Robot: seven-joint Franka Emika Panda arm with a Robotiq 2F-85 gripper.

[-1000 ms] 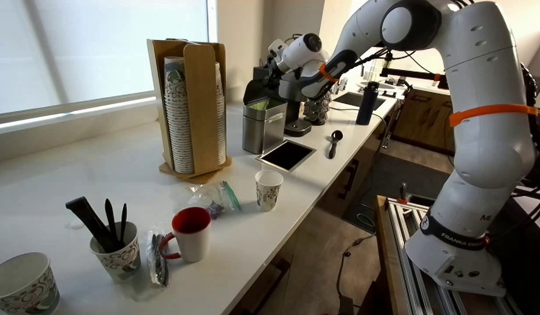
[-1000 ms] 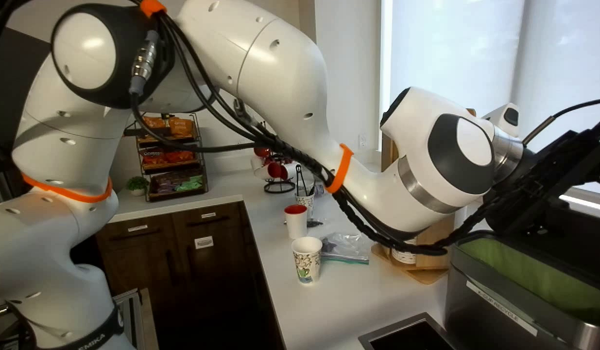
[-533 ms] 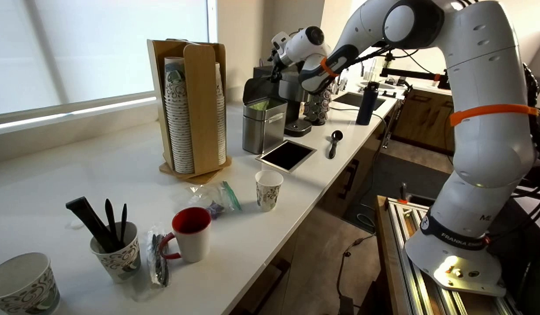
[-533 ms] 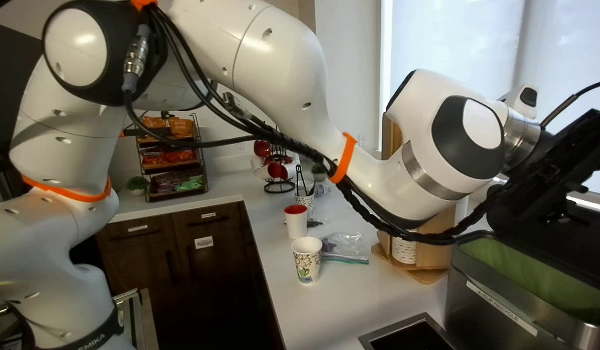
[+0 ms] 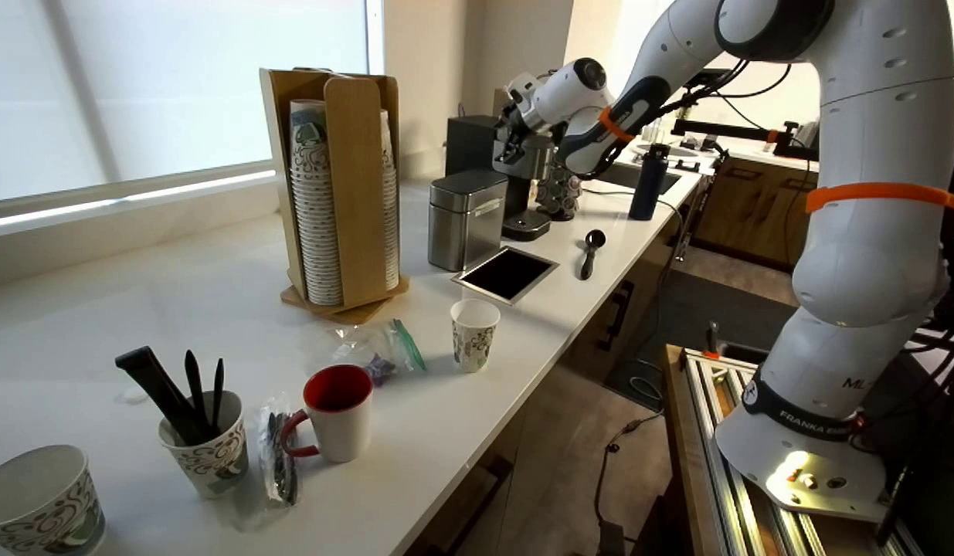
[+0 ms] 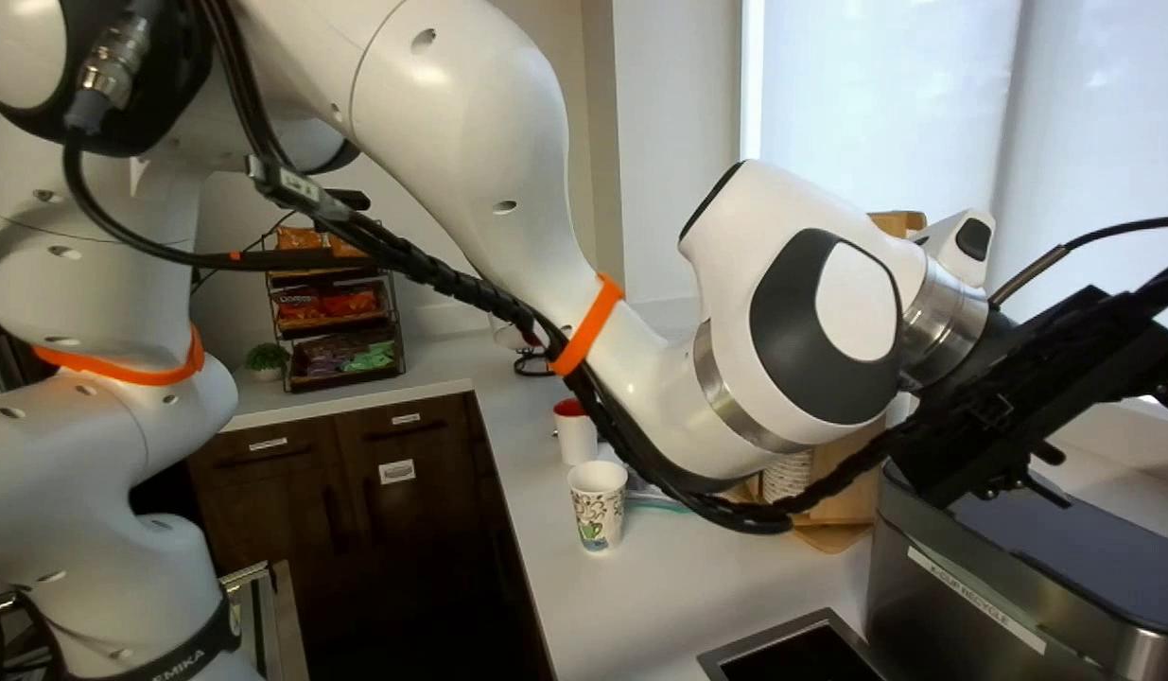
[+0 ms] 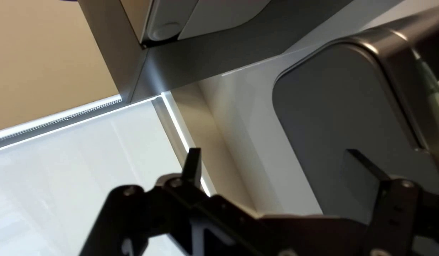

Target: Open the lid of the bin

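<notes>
The bin is a silver-grey metal canister standing upright on the counter; it also shows in an exterior view with a white label on its side. Its lid lies flat and shut on top, seen as a smooth dark-grey plate in the wrist view and in an exterior view. My gripper is open and empty. In an exterior view the gripper hangs above the bin, toward its coffee-machine side. In the wrist view one finger is over the lid, the other beyond its edge.
A wooden cup holder stands beside the bin, with a coffee machine on its other side. A dark framed opening is set into the counter; a black scoop, a paper cup and a blue bottle are on the counter.
The lid stood raised with the green liner showing; now it lies shut on the bin. My gripper rose from near the lid, then moved toward the coffee-machine side.
</notes>
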